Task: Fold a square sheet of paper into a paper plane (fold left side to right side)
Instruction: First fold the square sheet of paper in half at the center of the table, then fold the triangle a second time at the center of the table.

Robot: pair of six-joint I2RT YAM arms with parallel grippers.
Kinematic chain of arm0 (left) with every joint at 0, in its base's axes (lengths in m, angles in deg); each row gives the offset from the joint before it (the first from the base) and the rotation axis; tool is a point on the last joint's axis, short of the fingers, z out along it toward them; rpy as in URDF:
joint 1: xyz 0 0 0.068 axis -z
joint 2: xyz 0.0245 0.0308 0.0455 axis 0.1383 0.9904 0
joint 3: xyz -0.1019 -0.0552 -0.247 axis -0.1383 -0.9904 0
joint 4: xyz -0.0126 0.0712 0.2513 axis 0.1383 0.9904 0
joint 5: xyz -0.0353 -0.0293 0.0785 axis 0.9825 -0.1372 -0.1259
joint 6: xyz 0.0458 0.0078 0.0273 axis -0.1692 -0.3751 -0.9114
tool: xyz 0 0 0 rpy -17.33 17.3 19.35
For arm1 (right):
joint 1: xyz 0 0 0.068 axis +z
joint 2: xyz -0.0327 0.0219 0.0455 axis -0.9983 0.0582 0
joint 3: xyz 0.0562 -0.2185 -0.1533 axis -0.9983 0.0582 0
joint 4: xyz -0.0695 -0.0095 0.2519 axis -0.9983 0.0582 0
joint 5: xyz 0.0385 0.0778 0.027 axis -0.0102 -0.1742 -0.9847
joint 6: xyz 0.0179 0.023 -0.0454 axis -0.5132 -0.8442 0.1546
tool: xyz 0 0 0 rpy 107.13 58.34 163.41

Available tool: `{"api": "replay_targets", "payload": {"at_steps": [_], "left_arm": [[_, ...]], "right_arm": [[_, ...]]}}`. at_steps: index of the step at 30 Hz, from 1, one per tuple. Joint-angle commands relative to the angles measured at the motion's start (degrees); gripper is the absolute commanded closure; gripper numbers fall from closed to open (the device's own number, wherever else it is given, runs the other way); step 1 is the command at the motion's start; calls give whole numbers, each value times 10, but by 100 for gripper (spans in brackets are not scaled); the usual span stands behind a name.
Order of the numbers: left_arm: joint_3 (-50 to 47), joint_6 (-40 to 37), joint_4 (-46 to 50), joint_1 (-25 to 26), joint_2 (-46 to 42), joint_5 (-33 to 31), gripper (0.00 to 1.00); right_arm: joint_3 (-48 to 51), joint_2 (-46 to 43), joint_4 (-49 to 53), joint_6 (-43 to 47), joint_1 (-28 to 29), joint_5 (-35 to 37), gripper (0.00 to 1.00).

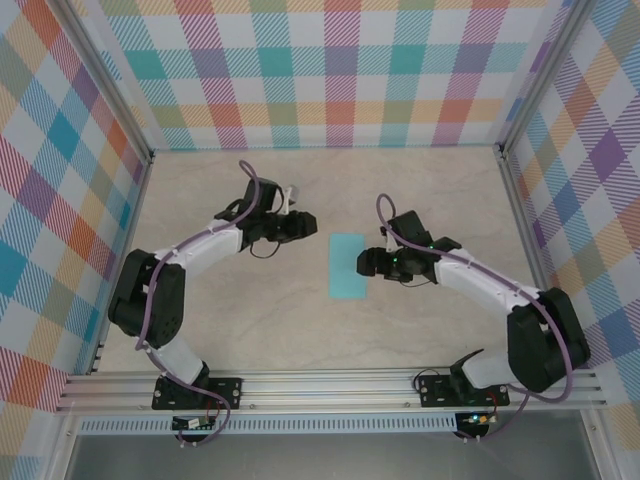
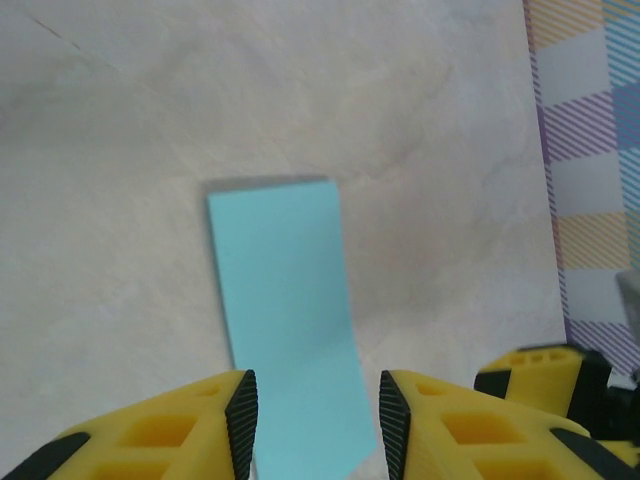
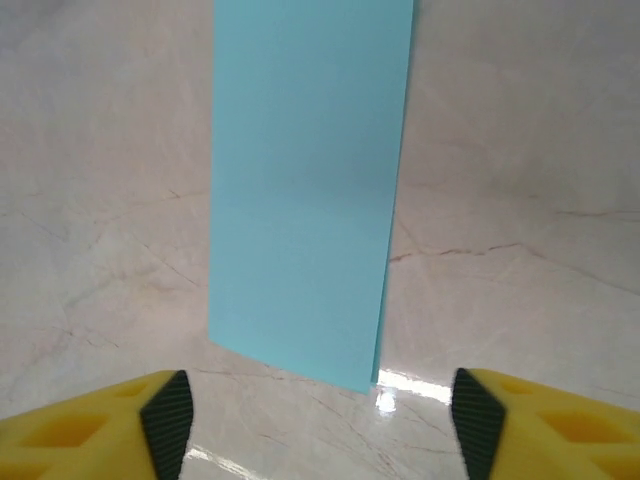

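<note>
The turquoise sheet of paper lies flat on the marble table, folded in half into a narrow upright rectangle. My left gripper hovers just off its upper left corner. In the left wrist view the paper runs along the table under the gap of my left gripper, whose jaws stand apart and touch nothing. My right gripper sits close to the paper's right edge. From the right wrist the paper lies ahead of my right gripper, which is wide open and empty. The layered edge shows on its right side.
Chequered walls close the table at the back and both sides. An aluminium rail carrying both arm bases runs along the near edge. Bare marble table top spreads around the paper.
</note>
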Motion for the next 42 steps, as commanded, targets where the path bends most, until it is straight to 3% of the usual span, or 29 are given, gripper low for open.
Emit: {"api": "replay_targets", "payload": {"at_steps": [1, 13, 25, 33, 42], "left_arm": [[-34, 40, -28, 45, 16, 9, 60], [-5, 80, -30, 94, 116, 8, 63], [-15, 66, -6, 97, 92, 8, 63], [-15, 73, -10, 100, 60, 6, 64], [-12, 72, -22, 105, 97, -2, 64]], "right_arm": [[21, -14, -3, -5, -19, 13, 21], [4, 62, -103, -64, -43, -26, 16], [-94, 201, -156, -46, -67, -63, 27], [-151, 268, -168, -22, -81, -98, 29], [-194, 330, -175, -25, -81, -124, 30]]}}
